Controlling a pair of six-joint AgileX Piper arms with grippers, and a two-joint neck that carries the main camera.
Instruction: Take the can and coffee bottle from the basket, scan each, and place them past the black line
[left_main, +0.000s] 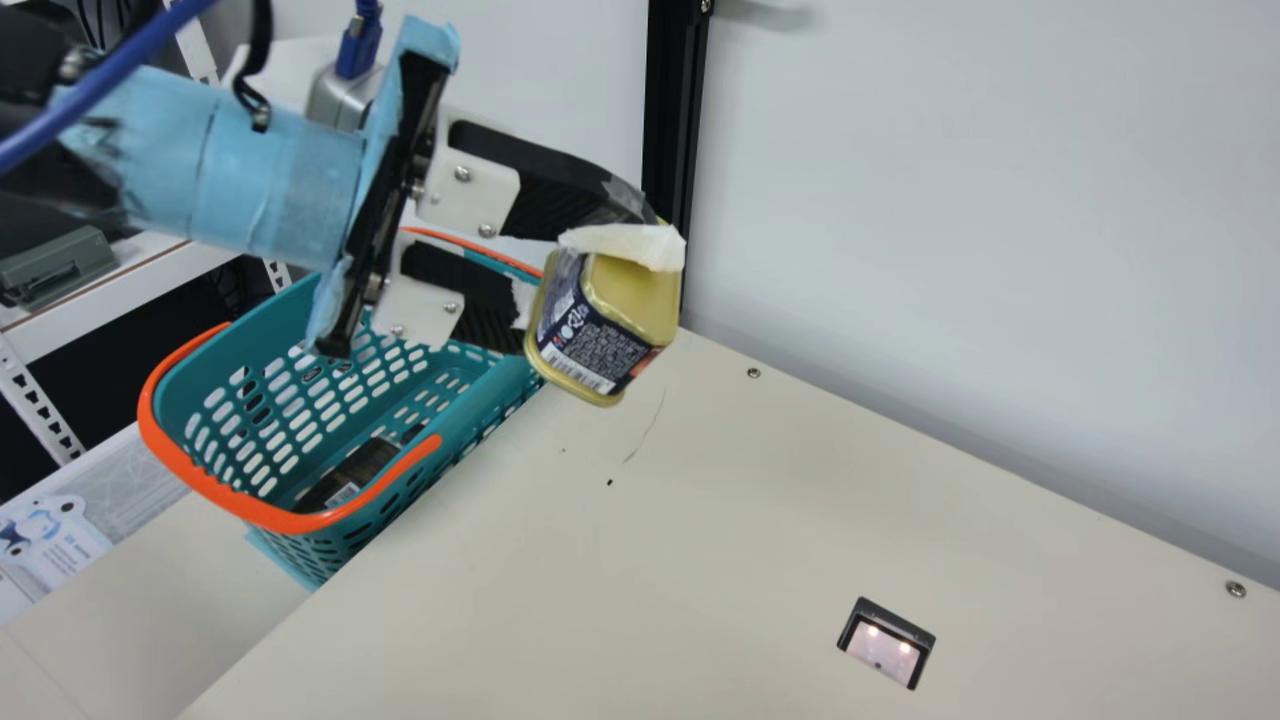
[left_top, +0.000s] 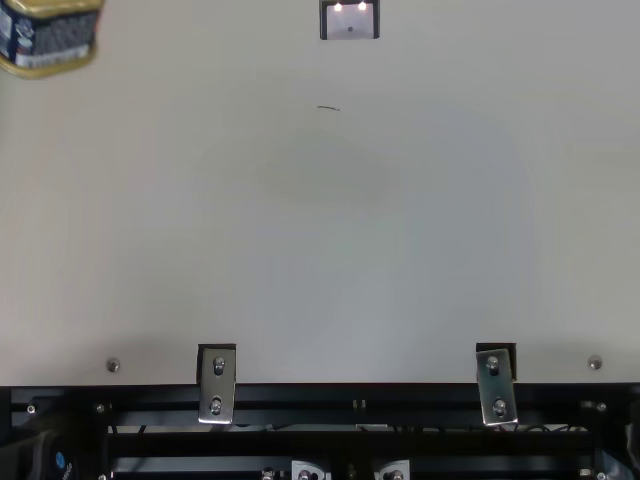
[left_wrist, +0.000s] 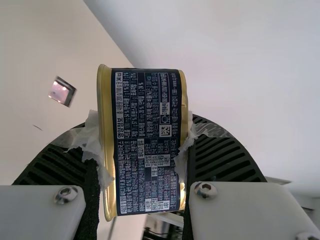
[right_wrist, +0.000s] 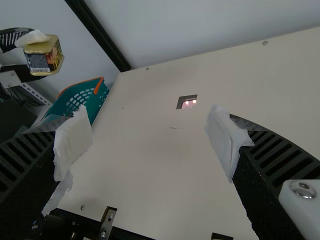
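One can (left_main: 632, 302) | main view: barcode (left_main: 575, 368) | left wrist view: QR code (left_wrist: 165, 130)

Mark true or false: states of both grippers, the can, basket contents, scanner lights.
1. The left gripper holds the can. True.
2. The can rests on the table. False: it is held in the air.
3. The right gripper is shut on a bottle. False: it is open, nothing between its fingers.
4. A dark item lies in the basket. True.
5. The scanner's lights are off. False: the scanner shows two lit spots.
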